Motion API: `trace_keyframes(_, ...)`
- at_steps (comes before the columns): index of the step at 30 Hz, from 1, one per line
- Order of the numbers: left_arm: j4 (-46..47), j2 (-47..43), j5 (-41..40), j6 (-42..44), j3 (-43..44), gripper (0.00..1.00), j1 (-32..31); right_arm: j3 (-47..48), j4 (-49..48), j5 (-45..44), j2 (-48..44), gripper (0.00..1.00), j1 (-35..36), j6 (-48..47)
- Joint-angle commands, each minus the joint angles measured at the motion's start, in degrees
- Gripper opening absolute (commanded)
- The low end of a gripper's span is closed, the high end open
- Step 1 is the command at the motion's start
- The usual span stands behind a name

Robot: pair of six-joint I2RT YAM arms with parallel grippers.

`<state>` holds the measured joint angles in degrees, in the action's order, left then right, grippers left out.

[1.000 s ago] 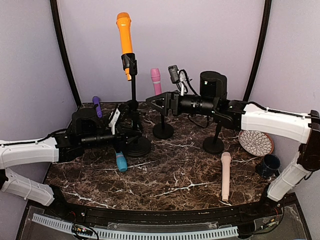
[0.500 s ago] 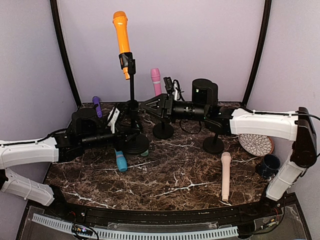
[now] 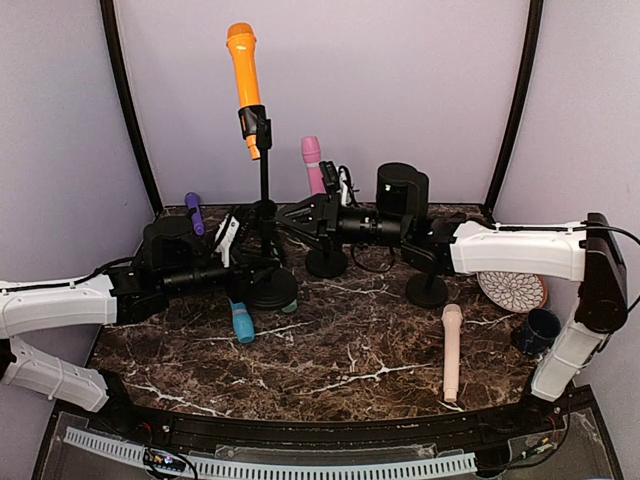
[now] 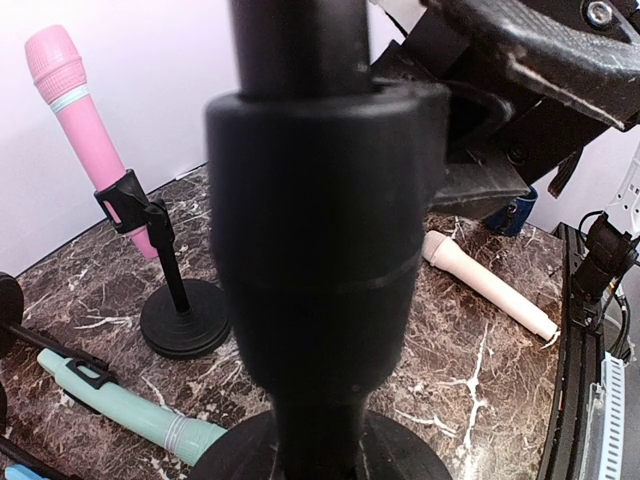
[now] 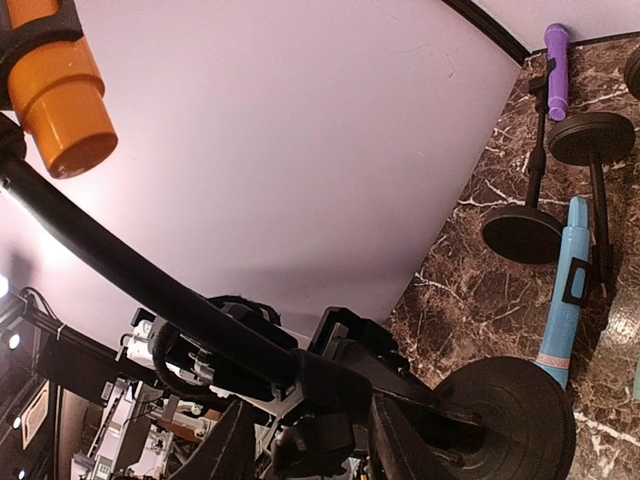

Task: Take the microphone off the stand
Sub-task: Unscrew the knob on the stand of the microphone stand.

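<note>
— Microphone (image 3: pixel 243 75): where is it?
— High, left of centre, orange, held in the clip (image 3: pixel 255 122) atop the tall stand (image 3: pixel 265 185), head up and leaning slightly left.
— And the arms?
— Left gripper (image 3: pixel 258 266) reaches in low from the left, pinched tight on the stand's pole partway up. Right gripper (image 3: pixel 282 214) stretches level from the right, fingers either side of the pole higher up; whether they press on it I cannot tell.
— Changed from a second ago?
— The right arm has slid left to the pole, jaws narrowing; the stand has shifted a little left.
— Surfaces?
— Smooth orange plastic barrel, black clip, thin black rod, round disc base, on a dark marble table (image 3: pixel 350 350) veined white.
</note>
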<state>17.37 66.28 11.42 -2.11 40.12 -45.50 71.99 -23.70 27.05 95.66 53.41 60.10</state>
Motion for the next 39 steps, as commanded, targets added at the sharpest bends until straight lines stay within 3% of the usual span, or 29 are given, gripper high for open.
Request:
trace_keyframes(1,6.6,-3.8,0.2,1.2,2.2,0.0,-0.1,0.6,-3.1,0.1,0.4,0.36,0.6,0.4)
trace_keyframes(11,6.6,-4.0,1.0,1.2,2.2,0.0,-0.1,-0.7,-3.2,-1.6,-0.6,0.21,0.6,-5.4)
trace_keyframes(20,7.1,-3.6,3.2,0.7,2.2,0.0,-0.1,-0.3,3.5,-4.4,-4.5,0.16,1.0,-23.7)
trace_keyframes(36,8.1,-1.3,11.1,-0.9,3.0,0.0,-0.1,3.2,19.0,-15.0,-8.2,0.16,6.8,-55.1)
trace_keyframes(39,8.3,-1.1,11.2,-1.0,2.9,0.0,-0.1,2.6,20.1,-19.6,-9.5,0.22,7.2,-57.5)
